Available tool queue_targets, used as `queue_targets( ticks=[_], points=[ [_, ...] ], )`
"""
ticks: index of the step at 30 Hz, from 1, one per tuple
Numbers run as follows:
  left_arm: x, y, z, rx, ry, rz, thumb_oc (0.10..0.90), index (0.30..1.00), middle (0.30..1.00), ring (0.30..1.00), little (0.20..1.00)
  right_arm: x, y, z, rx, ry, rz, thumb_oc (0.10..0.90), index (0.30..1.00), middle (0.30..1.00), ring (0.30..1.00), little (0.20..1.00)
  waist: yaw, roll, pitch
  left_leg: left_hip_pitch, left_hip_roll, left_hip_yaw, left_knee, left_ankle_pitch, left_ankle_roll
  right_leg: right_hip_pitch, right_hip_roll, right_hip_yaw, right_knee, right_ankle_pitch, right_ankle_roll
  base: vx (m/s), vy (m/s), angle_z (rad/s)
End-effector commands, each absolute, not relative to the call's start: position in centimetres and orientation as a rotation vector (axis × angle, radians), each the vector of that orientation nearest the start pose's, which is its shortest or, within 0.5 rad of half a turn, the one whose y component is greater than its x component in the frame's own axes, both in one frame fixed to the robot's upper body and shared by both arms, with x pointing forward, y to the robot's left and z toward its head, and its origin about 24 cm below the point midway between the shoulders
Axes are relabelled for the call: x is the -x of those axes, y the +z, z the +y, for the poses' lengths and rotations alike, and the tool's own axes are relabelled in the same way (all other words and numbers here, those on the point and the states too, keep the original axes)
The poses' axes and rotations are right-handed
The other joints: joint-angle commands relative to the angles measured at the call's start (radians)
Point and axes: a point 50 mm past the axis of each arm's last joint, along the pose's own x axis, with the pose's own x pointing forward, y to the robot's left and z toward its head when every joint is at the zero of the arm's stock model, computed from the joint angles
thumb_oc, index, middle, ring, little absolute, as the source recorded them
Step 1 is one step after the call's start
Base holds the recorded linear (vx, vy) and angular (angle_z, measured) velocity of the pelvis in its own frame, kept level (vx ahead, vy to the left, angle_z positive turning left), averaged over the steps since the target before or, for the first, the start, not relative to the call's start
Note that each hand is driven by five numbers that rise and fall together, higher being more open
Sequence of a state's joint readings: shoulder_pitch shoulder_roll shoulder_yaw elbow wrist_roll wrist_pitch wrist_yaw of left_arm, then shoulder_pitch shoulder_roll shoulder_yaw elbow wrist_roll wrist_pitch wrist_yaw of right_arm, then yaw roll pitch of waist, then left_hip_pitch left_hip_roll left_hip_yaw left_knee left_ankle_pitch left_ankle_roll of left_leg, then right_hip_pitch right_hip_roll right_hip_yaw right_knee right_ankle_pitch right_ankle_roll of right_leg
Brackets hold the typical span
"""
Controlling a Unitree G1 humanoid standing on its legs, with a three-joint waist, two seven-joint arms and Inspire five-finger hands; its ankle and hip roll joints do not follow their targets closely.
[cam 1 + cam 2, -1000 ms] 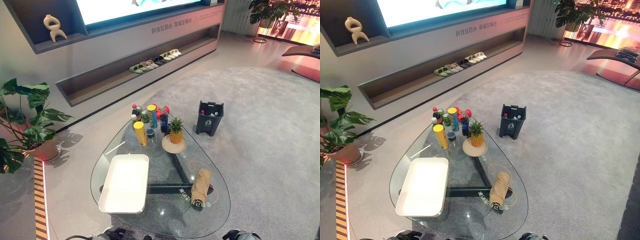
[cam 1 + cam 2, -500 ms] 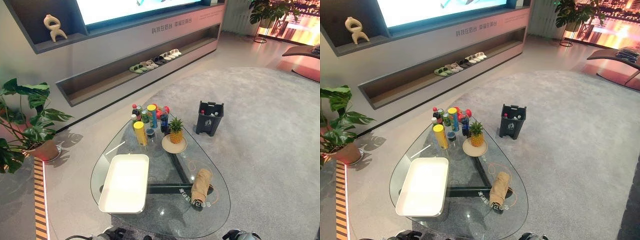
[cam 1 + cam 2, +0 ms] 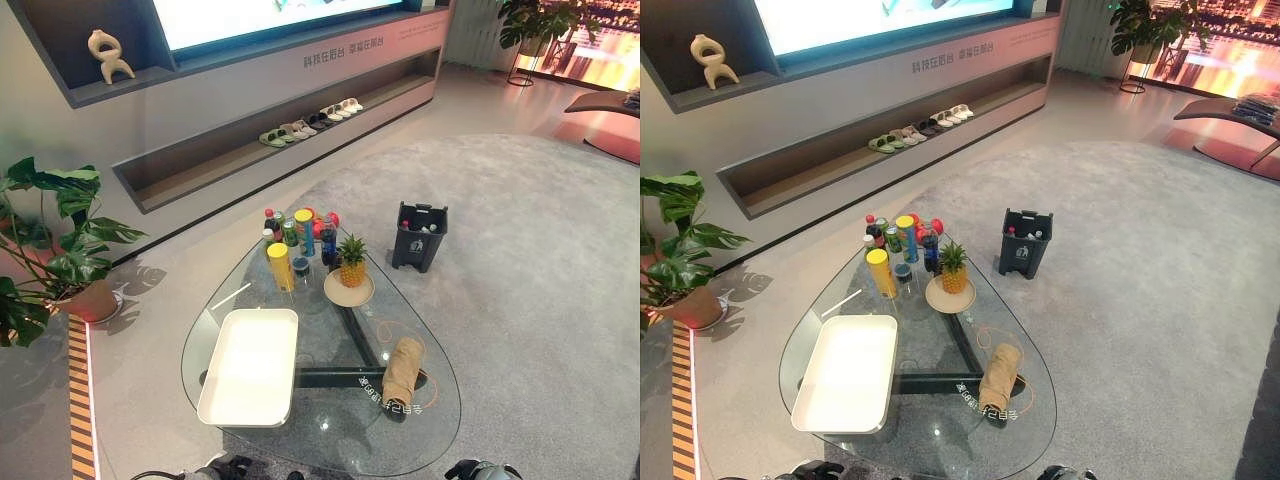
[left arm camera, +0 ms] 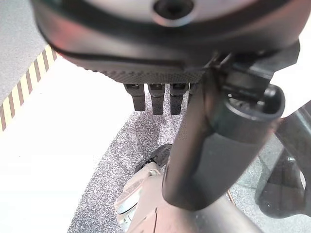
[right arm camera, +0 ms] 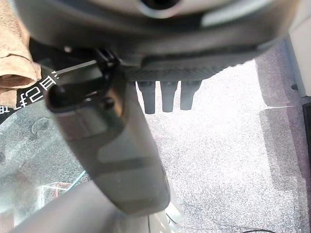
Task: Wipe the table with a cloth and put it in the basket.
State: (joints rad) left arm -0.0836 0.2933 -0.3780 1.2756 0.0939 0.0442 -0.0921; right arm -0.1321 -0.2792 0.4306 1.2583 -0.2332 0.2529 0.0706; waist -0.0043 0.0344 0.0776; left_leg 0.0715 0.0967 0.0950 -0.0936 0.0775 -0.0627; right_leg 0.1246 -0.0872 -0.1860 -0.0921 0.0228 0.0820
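Fingers of both hands, left hand (image 4: pixel 160 99) and right hand (image 5: pixel 167 99), straight, holding nothing. Rolled tan cloth (image 3: pixel 403 370) untouched on glass surface (image 3: pixel 330 420), beyond right fingers; white tray (image 3: pixel 250 365) beyond left fingers.

wall panel (image 3: pixel 355 52): Chinese lettering | glass table (image 3: pixel 330 430): white characters by cloth (image 3: pixel 403 368) (both illegible)

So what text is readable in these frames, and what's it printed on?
Nothing can be quoted with confidence.
Wall band under the screen: a row of dark grey characters, too small to read.
Glass table, beside the cloth: white characters on the glass, too blurred to read.
Bottles and cans: coloured labels, print too small.
Dark bin: no legible marking.
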Motion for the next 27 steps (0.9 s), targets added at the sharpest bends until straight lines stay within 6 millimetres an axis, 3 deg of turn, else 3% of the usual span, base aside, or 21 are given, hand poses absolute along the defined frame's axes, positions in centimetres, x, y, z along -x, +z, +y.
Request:
queue_targets(
  ticks=[1,14,27],
  points=[
    [-13.3,-15.3,23.0,-0.585,-0.263,1.235,0.800,0.900,0.900,0.900,0.900,-13.7,-14.7,-24.7,0.776,0.227,1.376,0.800,0.900,0.900,0.900,0.900,0.010,-0.021,0.043,0.057,0.010,0.025,0.006,-0.079,-0.023,0.000,-0.059,0.003,0.018,-0.002,0.049,0.00,0.000,0.00],
    [-12.7,-14.9,25.2,-0.583,-0.172,1.259,0.800,0.900,0.900,0.900,0.900,-11.4,-14.3,-27.8,0.693,0.035,1.489,0.800,0.900,0.900,0.900,0.900,0.005,-0.030,0.048,0.056,0.014,0.035,0.006,-0.078,-0.024,-0.002,-0.056,0.006,0.018,-0.001,0.053,0.00,0.000,0.00],
    [-12.6,-14.9,25.3,-0.582,-0.170,1.254,0.800,0.900,0.900,0.900,0.900,-10.7,-14.4,-28.0,0.655,0.008,1.517,0.800,0.900,0.900,0.900,0.900,0.006,-0.037,0.042,0.063,0.018,0.038,0.006,-0.082,-0.024,0.002,-0.053,0.009,0.016,-0.002,0.057,0.00,0.000,0.00]
  ],
)
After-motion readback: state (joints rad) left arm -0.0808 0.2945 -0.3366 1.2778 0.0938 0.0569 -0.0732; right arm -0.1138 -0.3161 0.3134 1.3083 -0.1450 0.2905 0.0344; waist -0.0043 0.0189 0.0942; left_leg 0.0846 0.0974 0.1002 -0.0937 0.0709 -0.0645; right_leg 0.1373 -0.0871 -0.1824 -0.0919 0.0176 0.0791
